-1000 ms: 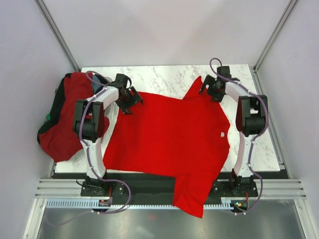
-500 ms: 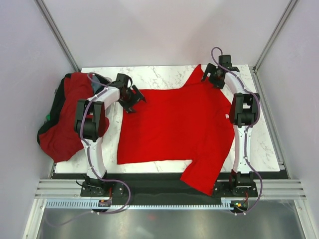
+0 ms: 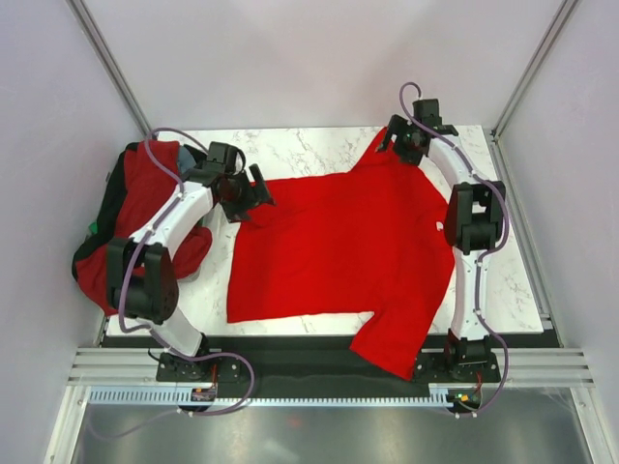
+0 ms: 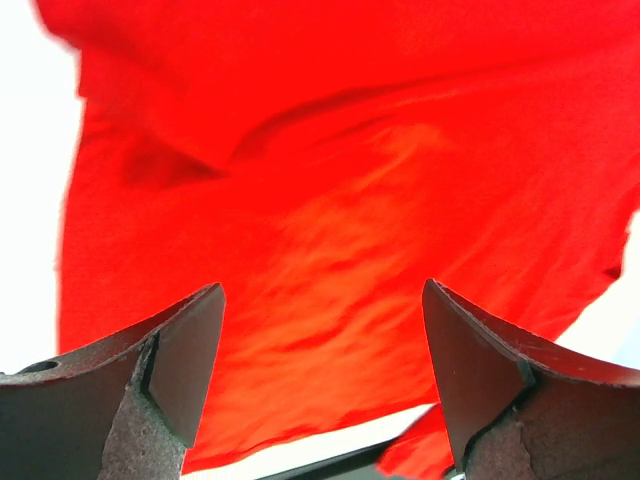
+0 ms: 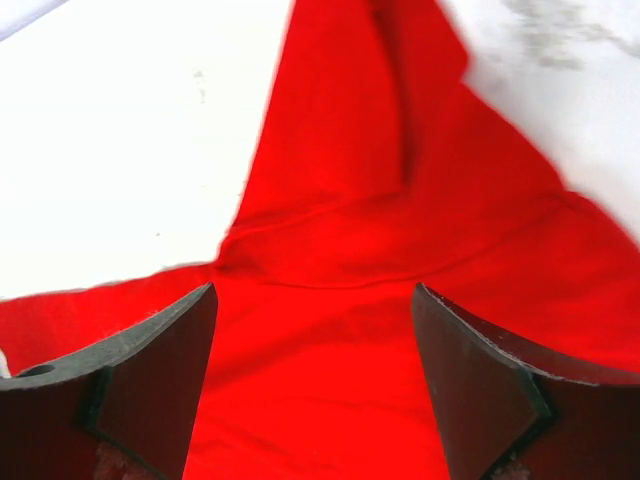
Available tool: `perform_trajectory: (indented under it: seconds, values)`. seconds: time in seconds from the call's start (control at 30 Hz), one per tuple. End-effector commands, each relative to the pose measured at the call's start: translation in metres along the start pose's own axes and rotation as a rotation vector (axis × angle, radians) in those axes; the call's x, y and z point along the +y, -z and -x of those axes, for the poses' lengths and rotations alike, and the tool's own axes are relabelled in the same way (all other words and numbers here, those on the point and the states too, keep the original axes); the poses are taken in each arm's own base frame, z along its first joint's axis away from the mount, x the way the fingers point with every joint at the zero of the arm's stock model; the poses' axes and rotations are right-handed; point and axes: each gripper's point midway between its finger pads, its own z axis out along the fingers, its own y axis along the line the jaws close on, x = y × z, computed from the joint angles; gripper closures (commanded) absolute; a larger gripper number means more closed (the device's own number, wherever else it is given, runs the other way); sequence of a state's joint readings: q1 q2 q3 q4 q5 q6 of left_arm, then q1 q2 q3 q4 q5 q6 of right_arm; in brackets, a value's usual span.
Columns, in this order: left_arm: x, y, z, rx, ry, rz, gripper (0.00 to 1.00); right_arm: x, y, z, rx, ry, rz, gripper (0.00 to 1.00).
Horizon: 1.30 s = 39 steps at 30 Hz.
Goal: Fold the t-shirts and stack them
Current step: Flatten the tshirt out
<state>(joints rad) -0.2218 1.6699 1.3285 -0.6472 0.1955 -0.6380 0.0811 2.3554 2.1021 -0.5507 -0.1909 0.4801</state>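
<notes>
A bright red t-shirt [image 3: 338,251] lies spread flat on the marble table, one sleeve pointing to the far right corner, the other hanging over the near edge. A small white neck label [image 3: 438,227] shows at its right side. My left gripper [image 3: 253,190] is open and empty just above the shirt's far left corner; the left wrist view shows red cloth [image 4: 330,220] below the open jaws. My right gripper [image 3: 399,145] is open and empty above the far sleeve [image 5: 400,130]. More red shirts [image 3: 135,222] lie heaped in the dark bin at the left.
The dark bin [image 3: 108,193] stands on the table's left end. Bare marble [image 3: 309,150] runs along the far side and the right side [image 3: 508,280]. The black front rail [image 3: 290,353] lies under the hanging sleeve.
The shirt was pulled away from the near edge and flattened; it now lies still. Both grippers have let go of it, and the left arm has swung out leftward.
</notes>
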Motion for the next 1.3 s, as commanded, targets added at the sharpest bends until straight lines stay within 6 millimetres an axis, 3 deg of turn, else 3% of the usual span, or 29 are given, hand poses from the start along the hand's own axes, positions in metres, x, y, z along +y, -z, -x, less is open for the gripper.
perform_trajectory:
  seconds: [0.0,0.07,0.2,0.33,0.5,0.7,0.8,0.9,1.03,1.1,1.17,1.27]
  values:
    - [0.027,0.017,-0.017,0.016,-0.127,0.074,0.13,0.029,-0.003,0.020,-0.068,-0.007,0.055,0.15]
    - [0.034,0.031,-0.018,-0.016,-0.170,0.094,0.13,0.026,-0.018,0.015,-0.061,-0.013,0.041,0.18]
    - [0.044,0.053,-0.028,-0.065,-0.202,0.105,0.13,0.031,-0.029,0.028,-0.097,0.015,0.055,0.21]
    - [0.061,0.067,-0.053,-0.075,-0.214,0.104,0.14,0.022,-0.041,0.030,-0.119,0.036,0.016,0.23]
    - [0.073,0.104,-0.059,-0.190,-0.271,0.116,0.14,0.007,-0.055,0.022,-0.114,0.046,-0.033,0.24]
    - [0.070,0.142,-0.070,-0.207,-0.274,0.102,0.13,-0.001,-0.064,0.018,-0.114,0.054,-0.053,0.25]
    - [0.081,0.153,-0.071,-0.209,-0.280,0.162,0.13,-0.003,-0.065,0.018,-0.120,0.054,-0.058,0.25]
    - [0.077,0.164,-0.076,-0.197,-0.283,0.141,0.14,-0.003,-0.070,0.015,-0.112,0.049,-0.050,0.28]
    - [0.077,0.188,-0.080,-0.193,-0.282,0.162,0.13,-0.005,-0.075,0.008,-0.095,0.046,-0.047,0.42]
    - [0.075,0.196,-0.080,-0.185,-0.285,0.168,0.13,-0.006,-0.075,0.007,-0.092,0.044,-0.044,0.57]
    - [0.073,0.198,-0.082,-0.181,-0.294,0.171,0.14,-0.004,-0.074,0.005,-0.088,0.046,-0.040,0.70]
    - [0.080,0.192,-0.085,-0.208,-0.296,0.173,0.12,0.004,-0.069,0.011,-0.100,0.033,-0.020,0.80]
